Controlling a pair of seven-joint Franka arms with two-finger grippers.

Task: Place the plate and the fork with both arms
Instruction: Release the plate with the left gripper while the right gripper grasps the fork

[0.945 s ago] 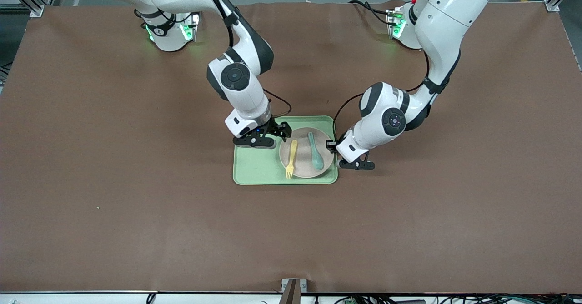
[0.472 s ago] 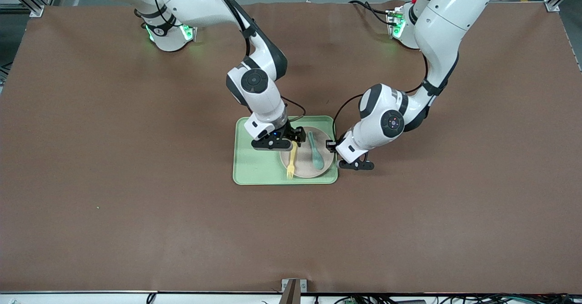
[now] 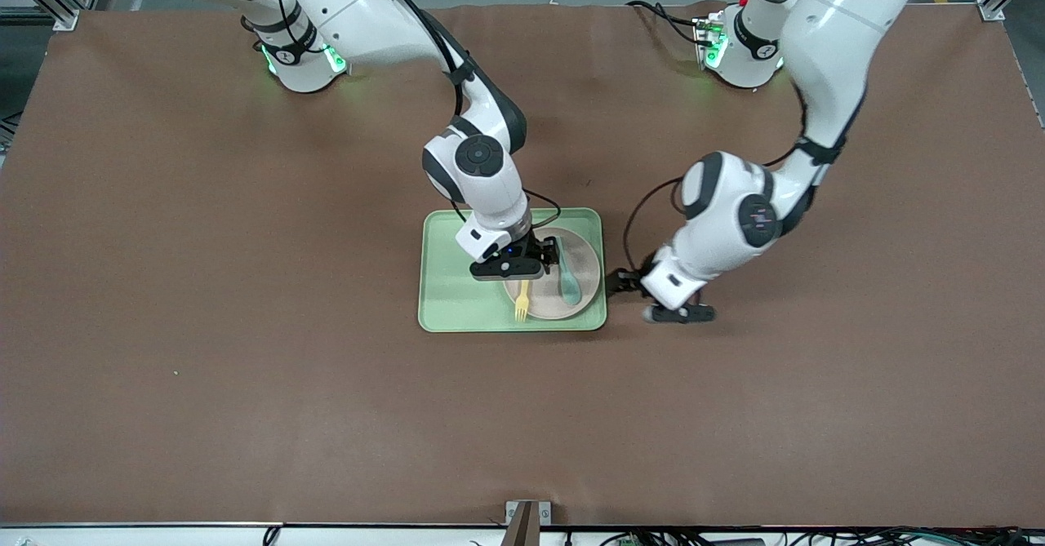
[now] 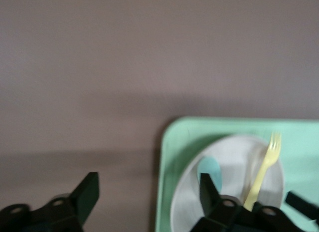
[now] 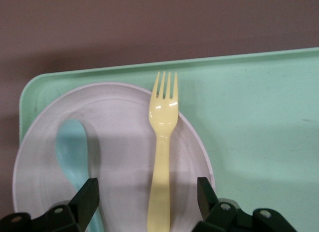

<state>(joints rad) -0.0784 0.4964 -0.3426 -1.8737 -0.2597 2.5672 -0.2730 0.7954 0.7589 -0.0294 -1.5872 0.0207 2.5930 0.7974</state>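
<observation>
the right hand (image 5: 144,202), open and holding nothing, straddles the fork (image 5: 162,157) on the plate (image 5: 119,137), its handle end cut off; the left hand (image 4: 144,197) (also open, empty) hangs over bare bench (image 3: 735,383) beside the tray (image 3: 457,301).

Even light, blurred left wrist view

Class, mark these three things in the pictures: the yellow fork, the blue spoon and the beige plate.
fork (image 5: 163,112), right wrist view, on its head just below the tines.
spoon (image 3: 570,288), front view, on its bowl.
plate (image 5: 122,142), right wrist view, on its bare middle between the spoon and the fork.
</observation>
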